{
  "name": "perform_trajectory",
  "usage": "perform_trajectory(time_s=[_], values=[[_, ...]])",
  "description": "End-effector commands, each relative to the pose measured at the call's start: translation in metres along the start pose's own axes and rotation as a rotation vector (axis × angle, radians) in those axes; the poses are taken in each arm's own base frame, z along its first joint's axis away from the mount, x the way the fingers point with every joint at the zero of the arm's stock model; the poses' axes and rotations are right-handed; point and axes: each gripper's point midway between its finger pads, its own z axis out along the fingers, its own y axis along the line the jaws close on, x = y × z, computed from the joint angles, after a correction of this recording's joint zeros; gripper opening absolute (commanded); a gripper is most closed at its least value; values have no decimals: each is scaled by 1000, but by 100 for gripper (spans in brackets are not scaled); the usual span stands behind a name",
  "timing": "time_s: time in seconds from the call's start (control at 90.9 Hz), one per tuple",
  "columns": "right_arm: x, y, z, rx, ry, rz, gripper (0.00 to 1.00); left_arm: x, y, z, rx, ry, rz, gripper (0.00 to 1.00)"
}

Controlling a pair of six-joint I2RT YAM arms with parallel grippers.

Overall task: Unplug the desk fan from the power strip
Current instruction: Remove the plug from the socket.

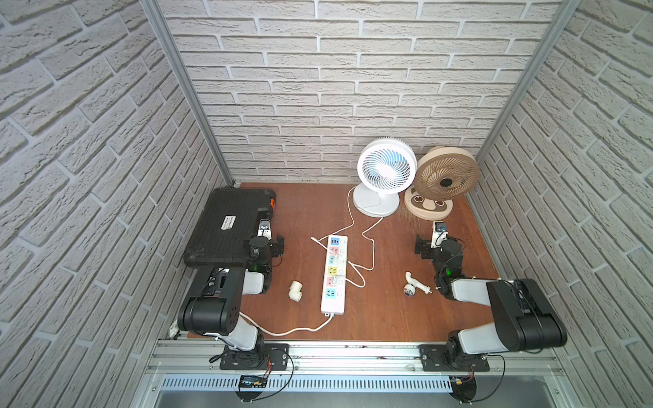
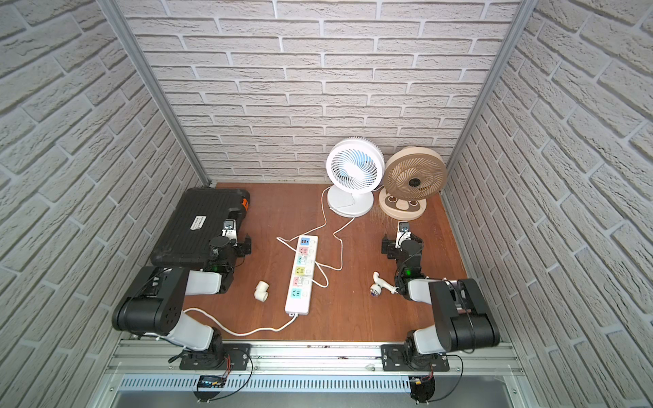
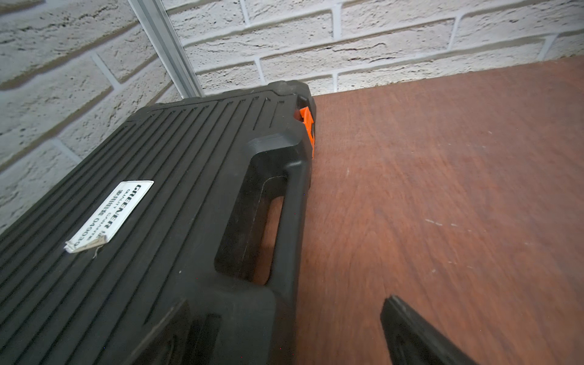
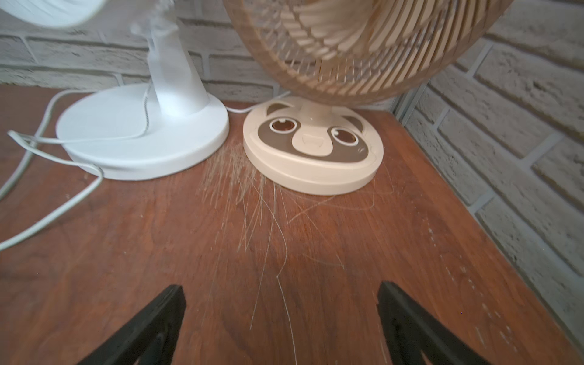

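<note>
In both top views, a long white power strip [image 1: 334, 275] [image 2: 301, 275] lies near the middle of a reddish wooden table [image 1: 388, 318], its long axis running from the front rail toward the back brick wall, tilted only slightly. Pastel socket patches line its top. Thin white cords loop over the strip's middle sockets, and at least two small white plugs [image 1: 335, 260] appear seated there; which cord belongs to which fan is hard to trace.

At the back right stand a white desk fan [image 1: 383, 176] and, just beside it, a beige fan [image 1: 443, 180] with a cartoon face on its base. A white cord [image 1: 367, 247] runs from the white desk fan's base forward to the strip.

The right gripper [image 1: 423, 248] hovers low over bare wood, between the strip and the right wall; in the right wrist view its two black fingers [image 4: 158, 316] stand wide apart, holding nothing, pointing toward the fan bases. The strip lies to that claw's left, well apart.

The left gripper [image 1: 277, 244] sits beside a black tool case [image 1: 226, 229], nearer the strip's far end; the left wrist view shows both fingers, standing wide apart.

The left claw looks slightly nearer the plugs. A white pipe elbow [image 1: 294, 290] and a small faucet [image 1: 413, 284] lie loose on either side of the strip.
</note>
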Motion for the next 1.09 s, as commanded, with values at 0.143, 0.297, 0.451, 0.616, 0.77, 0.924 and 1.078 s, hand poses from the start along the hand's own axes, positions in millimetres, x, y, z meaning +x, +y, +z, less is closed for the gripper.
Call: perform_trajectory(time_s=[0.143,0.297,0.451,0.616,0.77,0.924,1.078], values=[[-87,17,-38,-122,-26,181,99,-16,3,-14,-53,-104,18,98],[-111,48,-57,-322,32,356,99,-36,2,-26,-47,-136,42,98],[-113,62,-68,-405,95,529,99,-83,9,-48,-10,-142,21,98],[-105,85,-69,-470,146,500,99,-82,46,-74,-121,-63,-484,98],[-89,115,-79,-455,225,351,100,-58,20,-74,89,122,-754,98],[-71,143,-97,-458,254,234,99,-60,-16,-82,222,246,-753,98],[-53,167,-115,-472,288,135,99,-68,-50,-104,309,306,-643,98]])
